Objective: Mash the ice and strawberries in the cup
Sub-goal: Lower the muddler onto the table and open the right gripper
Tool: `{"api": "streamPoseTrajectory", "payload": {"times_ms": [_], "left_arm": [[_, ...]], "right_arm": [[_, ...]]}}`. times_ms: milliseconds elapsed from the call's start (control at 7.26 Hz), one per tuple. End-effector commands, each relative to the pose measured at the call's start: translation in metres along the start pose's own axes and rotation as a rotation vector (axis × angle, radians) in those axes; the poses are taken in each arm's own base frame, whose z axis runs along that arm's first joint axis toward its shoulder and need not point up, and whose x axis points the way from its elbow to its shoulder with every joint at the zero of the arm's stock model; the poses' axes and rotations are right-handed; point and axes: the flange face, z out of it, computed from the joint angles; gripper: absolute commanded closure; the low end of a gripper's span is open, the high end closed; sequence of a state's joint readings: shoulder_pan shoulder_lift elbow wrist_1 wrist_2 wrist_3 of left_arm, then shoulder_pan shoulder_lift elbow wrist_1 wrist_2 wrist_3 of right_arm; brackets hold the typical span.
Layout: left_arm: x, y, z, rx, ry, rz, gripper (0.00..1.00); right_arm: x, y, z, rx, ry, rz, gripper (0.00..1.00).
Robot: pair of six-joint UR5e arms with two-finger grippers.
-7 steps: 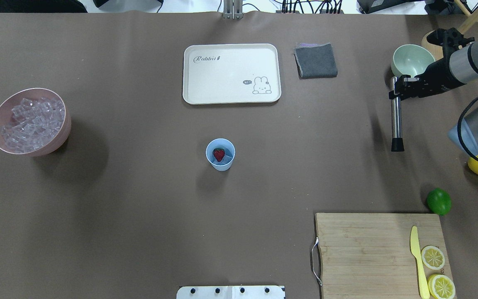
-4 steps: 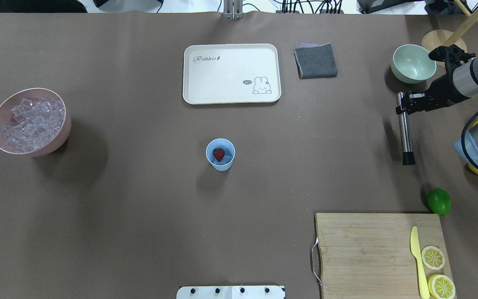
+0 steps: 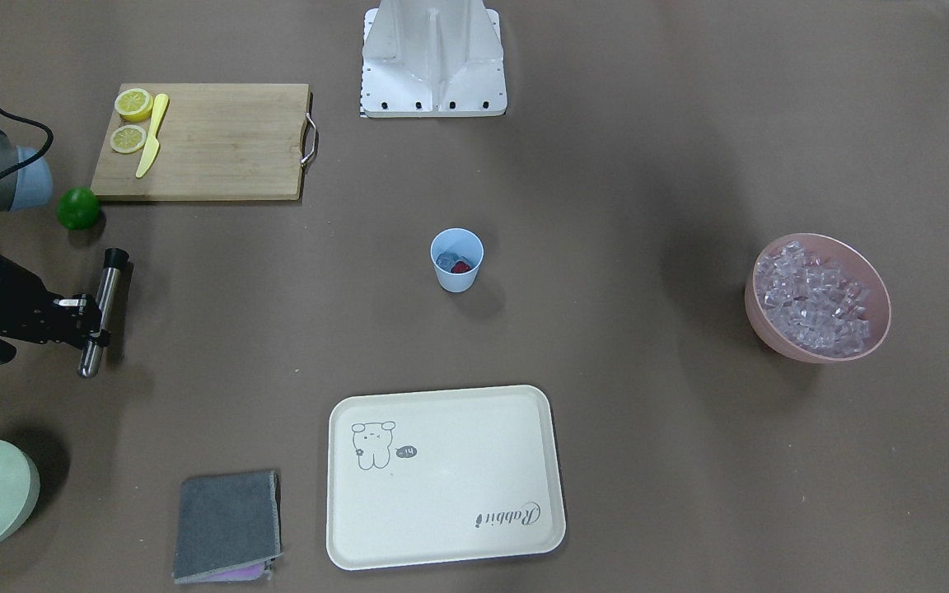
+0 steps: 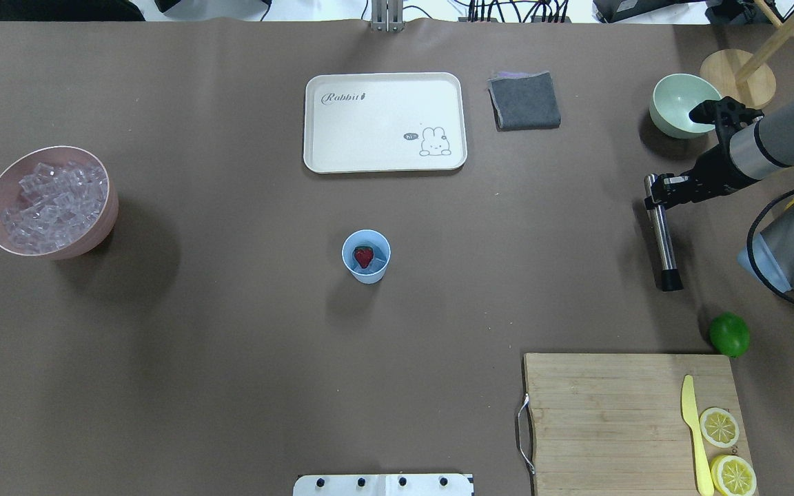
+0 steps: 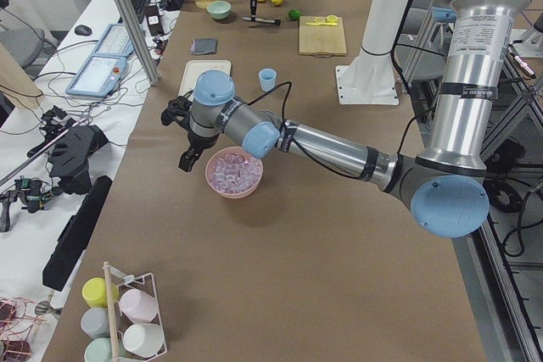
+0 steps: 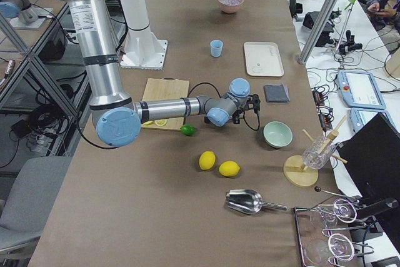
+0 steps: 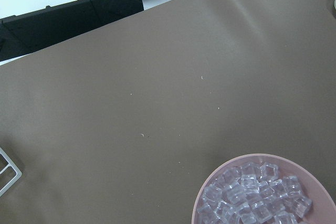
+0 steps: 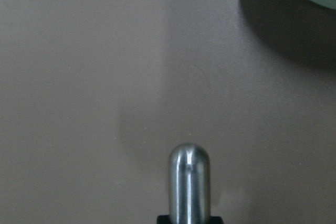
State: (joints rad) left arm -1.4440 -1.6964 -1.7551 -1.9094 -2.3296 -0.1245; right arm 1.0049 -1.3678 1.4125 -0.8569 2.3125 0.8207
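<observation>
1. We take the cup (image 4: pixel 369 277) as our landmark. It stands upright and alone in the middle of the table (image 4: pixel 231 344).
2. The strawberry (image 4: pixel 364 256) lies inside the cup, whole and red with its green cap showing. The front-facing view also shows a few pieces of ice (image 3: pixel 446 261) beside it. We judge the loading done.
3. Nothing in the cup looks crushed, and the strawberry keeps its shape. We judge that the mashing itself has not begun.
4. The right pincer (image 4: pixel 653 193) is well apart from the cup, on the robot's right. It is clamped on the top end of the masher (image 4: pixel 663 238), a steel rod with a black tip. The rod lies nearly flat, with the black tip pointing back toward the robot's side. We cannot tell whether it touches the table.
5. The left pincer (image 5: pixel 189 158) hangs just beside the pink bowl (image 4: pixel 104 231), well apart from the cup on the robot's left. Its wrist camera looks down on the ice heap (image 4: pixel 52 203) in that bowl. Only the side view shows this pincer, and it is wide open.
6. By our reckoning the masher has to cross to the cup, stand upright with the black tip down, and press into the fruit and ice.
7. The cup is light and tapers toward its base, so we expect it could tip or slide under the push unless it is steadied.
</observation>
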Motion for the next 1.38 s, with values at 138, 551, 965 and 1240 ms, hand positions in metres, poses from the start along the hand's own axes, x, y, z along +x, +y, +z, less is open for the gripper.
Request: {"api": "streamPoseTrajectory", "payload": {"times_ms": [138,551,965,1240], "left_arm": [[0.001,-0.002,0.002,-0.001,-0.002,0.001,0.02],[0.004,-0.002,0.009,-0.012,0.004,0.005,0.02],[0.003,-0.003,0.01,-0.016,0.004,0.0,0.02],[0.008,-0.005,0.014,-0.022,0.011,0.008,0.02]], "right_arm": [[0.006,-0.007,0.011,-0.011,0.02,-0.011,1.0],[0.0,-0.018,0.011,-0.001,0.021,-0.021,0.78],[-0.003,-0.032,0.0,0.007,0.04,0.007,0.0],[0.009,-0.039,-0.018,0.031,0.037,0.027,0.0]]}}
